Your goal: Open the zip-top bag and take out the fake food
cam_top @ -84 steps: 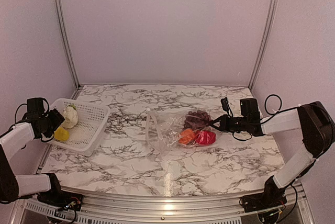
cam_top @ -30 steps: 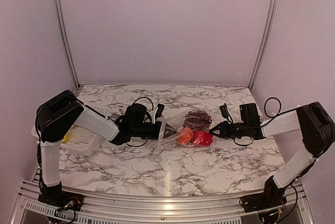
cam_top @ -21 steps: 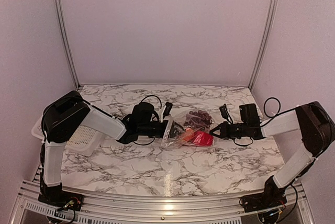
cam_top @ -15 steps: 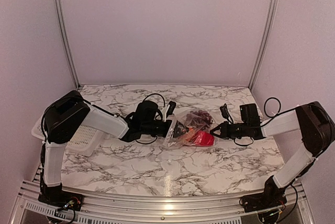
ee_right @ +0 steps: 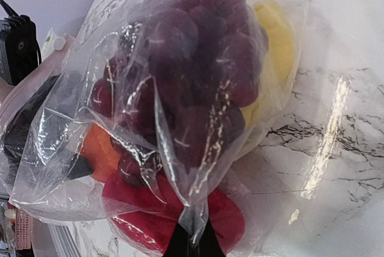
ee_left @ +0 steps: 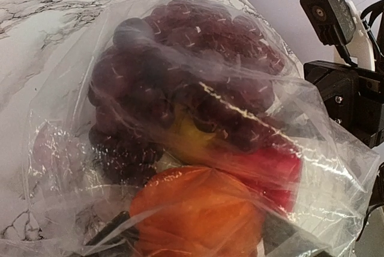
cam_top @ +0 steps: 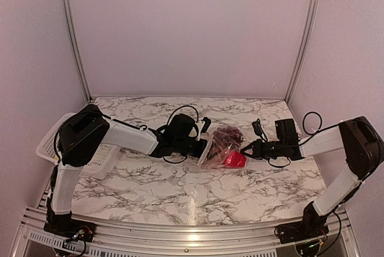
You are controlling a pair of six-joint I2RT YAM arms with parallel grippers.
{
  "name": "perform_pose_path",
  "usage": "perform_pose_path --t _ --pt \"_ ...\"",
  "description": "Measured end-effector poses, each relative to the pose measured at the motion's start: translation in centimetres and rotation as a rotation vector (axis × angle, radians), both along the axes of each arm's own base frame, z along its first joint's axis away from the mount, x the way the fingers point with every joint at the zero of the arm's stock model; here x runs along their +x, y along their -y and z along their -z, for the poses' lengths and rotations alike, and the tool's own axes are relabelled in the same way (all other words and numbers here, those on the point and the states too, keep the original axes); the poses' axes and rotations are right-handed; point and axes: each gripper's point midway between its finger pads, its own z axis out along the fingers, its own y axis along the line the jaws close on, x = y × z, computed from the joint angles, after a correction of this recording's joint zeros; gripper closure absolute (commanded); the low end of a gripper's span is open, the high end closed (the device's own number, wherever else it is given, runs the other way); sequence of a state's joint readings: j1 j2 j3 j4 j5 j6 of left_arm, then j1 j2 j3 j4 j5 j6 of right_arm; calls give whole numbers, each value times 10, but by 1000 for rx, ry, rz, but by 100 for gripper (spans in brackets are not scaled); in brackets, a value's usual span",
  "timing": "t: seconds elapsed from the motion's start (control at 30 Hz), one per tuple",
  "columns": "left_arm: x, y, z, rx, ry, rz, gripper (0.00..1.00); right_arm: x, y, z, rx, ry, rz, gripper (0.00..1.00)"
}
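**Zip-top bag (cam_top: 223, 148): left arm now in its mouth**

Lies mid marble table (cam_top: 150, 179), between the grippers. Left gripper (cam_top: 206, 146) has swung in from the left, jaws apart around the smooth orange piece (ee_left: 198, 221); a grab looks close. Right gripper (ee_right: 191, 240) is clamped on the crinkly clear film at the right end. Knobbly purple grapes (ee_left: 180, 71) and a glossy red piece (ee_right: 174, 218) are inside.

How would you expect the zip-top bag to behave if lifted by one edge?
The zip-top bag looks thin and creased, so it would probably sag rather than hold shape. The grape bunch and orange piece lie loose inside, so they would likely slide downward. Its glossy film may slip unless pinched firmly.
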State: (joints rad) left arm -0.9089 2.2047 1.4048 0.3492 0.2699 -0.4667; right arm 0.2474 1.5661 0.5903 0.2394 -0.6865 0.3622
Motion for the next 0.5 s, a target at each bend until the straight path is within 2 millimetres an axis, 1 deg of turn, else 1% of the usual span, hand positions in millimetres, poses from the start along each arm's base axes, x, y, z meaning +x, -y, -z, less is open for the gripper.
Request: perform_pose_path --t 0.07,0.13,0.2,0.3,0.4,0.5 --pt "0 0 1 15 9 0 33 0 0 0 0 1 0 100" --pt "0 0 1 21 22 2 44 0 0 0 -1 1 0 100" --pt "2 -1 -4 10 31 -1 54 0 1 0 -3 2 3 100" --pt "2 -12 -8 -8 26 -17 64 1 2 0 -12 4 12 100" --pt "2 -30 -9 -33 8 -34 74 2 3 -2 -18 9 20 100" --pt "1 -43 -10 -51 -8 -46 81 2 5 -3 -25 18 30 100"
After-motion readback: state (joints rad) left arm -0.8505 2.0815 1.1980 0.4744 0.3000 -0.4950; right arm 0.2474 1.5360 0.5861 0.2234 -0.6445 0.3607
